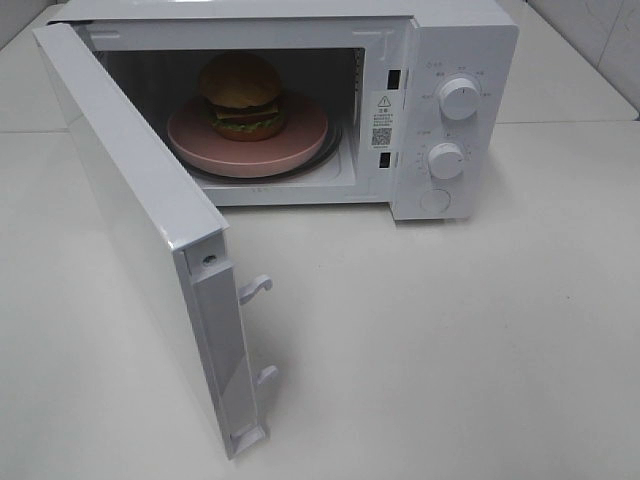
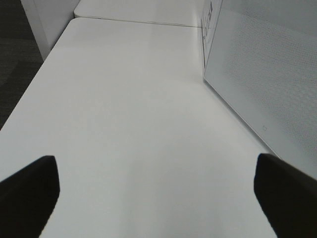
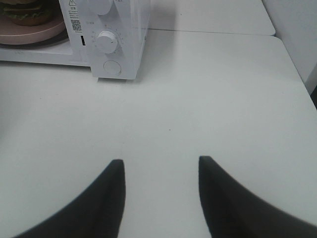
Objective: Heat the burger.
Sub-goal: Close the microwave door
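The burger (image 1: 240,95) sits on a pink plate (image 1: 300,140) inside the white microwave (image 1: 470,40). The microwave door (image 1: 130,200) is swung wide open toward the front left. Neither gripper shows in the high view. My left gripper (image 2: 157,193) is open wide over bare table, with the door's outer face (image 2: 267,84) beside it. My right gripper (image 3: 161,161) is open with nothing between its fingers, low over the table in front of the microwave's control panel (image 3: 114,44). An edge of the burger (image 3: 25,12) and plate (image 3: 39,32) shows there.
Two round knobs (image 1: 458,98) (image 1: 446,160) and a round button (image 1: 435,200) sit on the microwave's right panel. The white table (image 1: 450,340) stretches in front and to the right. A dark floor (image 2: 15,59) lies past the table's left edge.
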Action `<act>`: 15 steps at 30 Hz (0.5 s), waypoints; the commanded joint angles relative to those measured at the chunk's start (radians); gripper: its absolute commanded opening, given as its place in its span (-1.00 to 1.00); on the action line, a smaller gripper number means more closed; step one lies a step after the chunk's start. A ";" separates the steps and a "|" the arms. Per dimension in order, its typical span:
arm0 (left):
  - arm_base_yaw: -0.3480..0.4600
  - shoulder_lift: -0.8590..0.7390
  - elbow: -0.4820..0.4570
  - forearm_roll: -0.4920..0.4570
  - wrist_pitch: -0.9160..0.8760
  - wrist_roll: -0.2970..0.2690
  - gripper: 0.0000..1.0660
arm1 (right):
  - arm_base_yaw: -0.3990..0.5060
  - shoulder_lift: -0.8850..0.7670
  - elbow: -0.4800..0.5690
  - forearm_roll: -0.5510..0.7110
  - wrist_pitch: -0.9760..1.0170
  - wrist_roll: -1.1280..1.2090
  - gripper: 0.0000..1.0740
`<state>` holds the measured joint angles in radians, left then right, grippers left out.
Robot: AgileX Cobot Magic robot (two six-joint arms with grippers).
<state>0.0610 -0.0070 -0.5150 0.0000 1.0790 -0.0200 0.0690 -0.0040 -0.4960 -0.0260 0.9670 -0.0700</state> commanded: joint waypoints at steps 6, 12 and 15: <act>-0.007 0.001 -0.001 -0.007 -0.009 0.000 0.86 | -0.002 -0.026 -0.001 0.006 -0.006 -0.011 -0.09; -0.007 0.069 -0.037 -0.021 -0.142 0.000 0.83 | -0.002 -0.026 -0.001 0.006 -0.006 -0.011 -0.09; -0.007 0.126 -0.032 -0.021 -0.260 0.000 0.83 | -0.002 -0.026 -0.001 0.006 -0.006 -0.011 -0.09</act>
<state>0.0610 0.0950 -0.5430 -0.0110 0.8950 -0.0200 0.0690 -0.0040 -0.4960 -0.0260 0.9670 -0.0700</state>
